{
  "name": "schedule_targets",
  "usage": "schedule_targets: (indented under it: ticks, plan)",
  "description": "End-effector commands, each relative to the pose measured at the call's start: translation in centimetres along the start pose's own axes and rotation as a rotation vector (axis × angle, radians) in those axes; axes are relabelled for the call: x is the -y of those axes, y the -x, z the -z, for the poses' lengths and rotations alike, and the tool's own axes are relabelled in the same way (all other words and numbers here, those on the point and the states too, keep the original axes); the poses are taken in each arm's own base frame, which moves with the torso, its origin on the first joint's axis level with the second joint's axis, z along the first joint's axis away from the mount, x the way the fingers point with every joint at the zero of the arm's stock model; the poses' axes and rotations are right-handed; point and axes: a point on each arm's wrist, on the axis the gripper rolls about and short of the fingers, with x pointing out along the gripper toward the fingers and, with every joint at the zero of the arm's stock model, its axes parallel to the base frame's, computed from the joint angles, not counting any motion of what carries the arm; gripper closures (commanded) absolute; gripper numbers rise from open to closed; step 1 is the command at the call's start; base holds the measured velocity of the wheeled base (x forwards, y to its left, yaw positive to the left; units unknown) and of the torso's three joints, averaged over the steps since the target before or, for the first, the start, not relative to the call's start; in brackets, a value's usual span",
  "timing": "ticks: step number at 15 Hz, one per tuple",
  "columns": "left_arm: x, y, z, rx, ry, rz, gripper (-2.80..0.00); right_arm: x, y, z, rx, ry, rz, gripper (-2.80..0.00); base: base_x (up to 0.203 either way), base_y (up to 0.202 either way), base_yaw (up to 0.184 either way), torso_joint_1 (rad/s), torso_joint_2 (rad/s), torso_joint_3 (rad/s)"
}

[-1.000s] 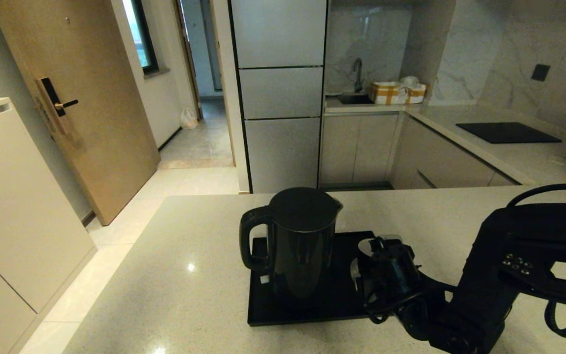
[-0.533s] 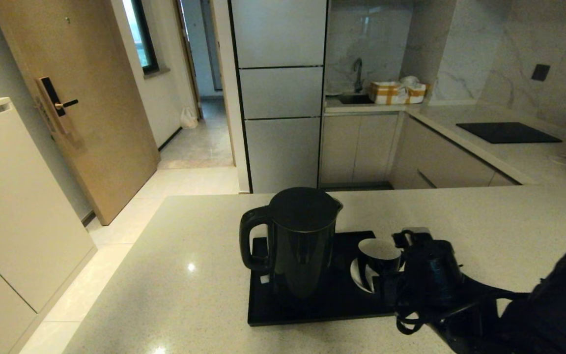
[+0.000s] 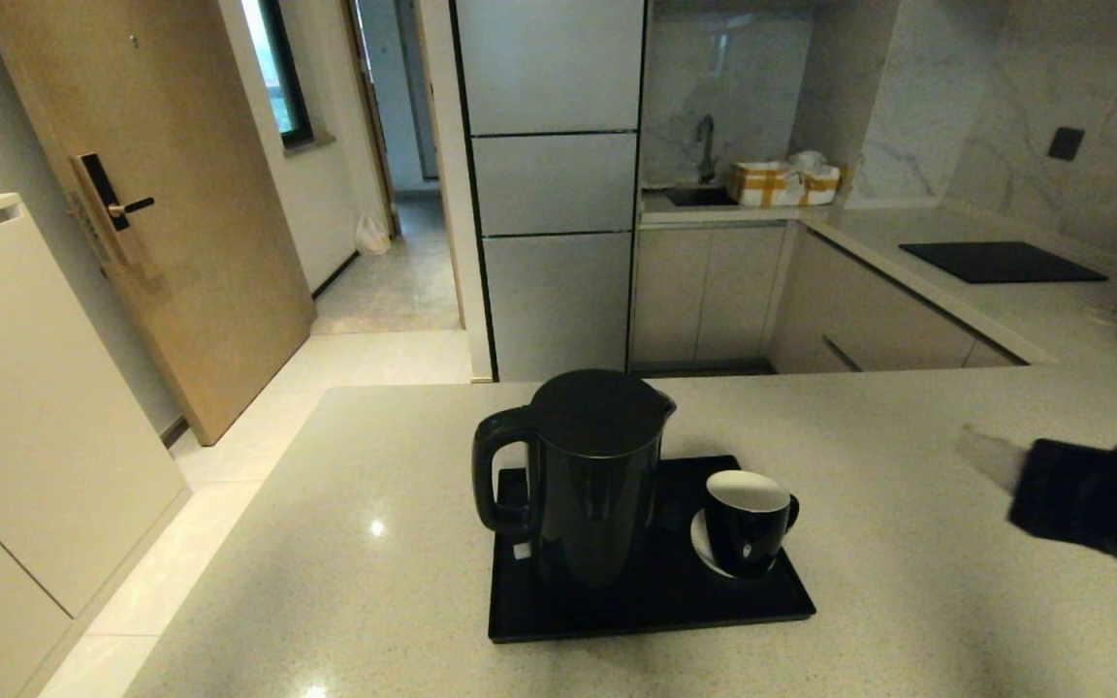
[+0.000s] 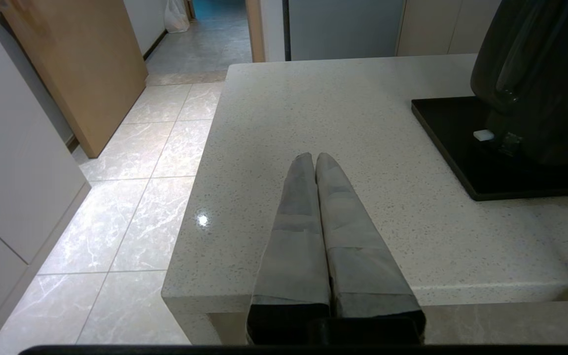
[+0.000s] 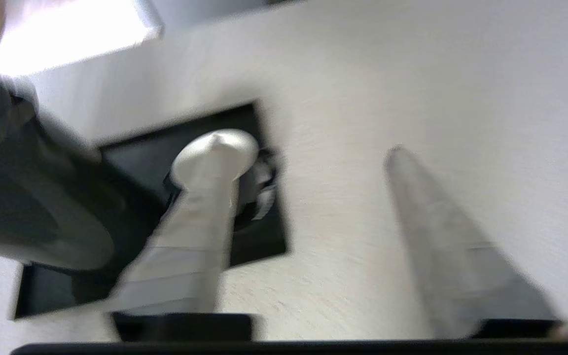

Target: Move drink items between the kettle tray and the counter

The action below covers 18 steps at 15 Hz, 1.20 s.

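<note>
The tall black kettle (image 3: 597,475) stands on the left half of the flat black tray (image 3: 655,611). On the tray's right half the black mug (image 3: 748,528), white inside, sits on a white saucer (image 3: 700,545). My right arm (image 3: 1101,504) hovers over the counter (image 3: 374,582) well to the right of the tray. Its gripper (image 5: 306,148) is open and holds nothing, with the mug (image 5: 259,177) showing blurred beyond one finger. Shut and empty, my left gripper (image 4: 315,158) sits near the counter's front left corner, left of the tray (image 4: 451,133) and kettle (image 4: 540,74).
A black hob panel (image 3: 1003,260) lies on the far right worktop. A sink with boxes (image 3: 783,182) is at the back. Left of the counter's edge the tiled floor (image 4: 131,197) drops away. Bare worktop surrounds the tray.
My right gripper has pulled away from the mug, moving right across the counter. The mug stays on its saucer on the tray. The kettle has not moved.
</note>
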Motion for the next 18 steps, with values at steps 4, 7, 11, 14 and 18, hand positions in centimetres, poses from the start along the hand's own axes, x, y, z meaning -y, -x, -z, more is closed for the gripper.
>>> schedule_targets:
  ticks: [4,7,11,14,18]
  plan:
    - [0.0,0.0,0.0,-0.001,-0.001,0.0,0.0,10.2,15.6,-1.9,0.177,-0.209,0.318,0.0,0.0,0.0,0.0,0.0,0.0,0.0]
    - [0.0,0.0,0.0,-0.001,-0.002,0.0,0.0,11.6,24.6,2.0,0.223,-0.198,0.328,0.0,0.0,0.0,0.0,0.0,0.0,0.0]
    - [0.0,0.0,0.0,-0.001,0.0,0.0,0.0,12.3,28.6,7.5,0.261,-0.116,0.239,0.0,0.0,0.0,0.0,0.0,0.0,0.0]
    - [0.0,0.0,0.0,0.0,0.0,0.0,0.0,12.6,26.0,11.0,0.248,-0.01,0.186,0.0,0.0,0.0,0.0,0.0,0.0,0.0]
    - [0.0,0.0,0.0,0.0,-0.002,0.0,0.0,11.6,18.0,11.5,0.338,0.035,0.081,0.0,0.0,0.0,0.0,0.0,0.0,0.0]
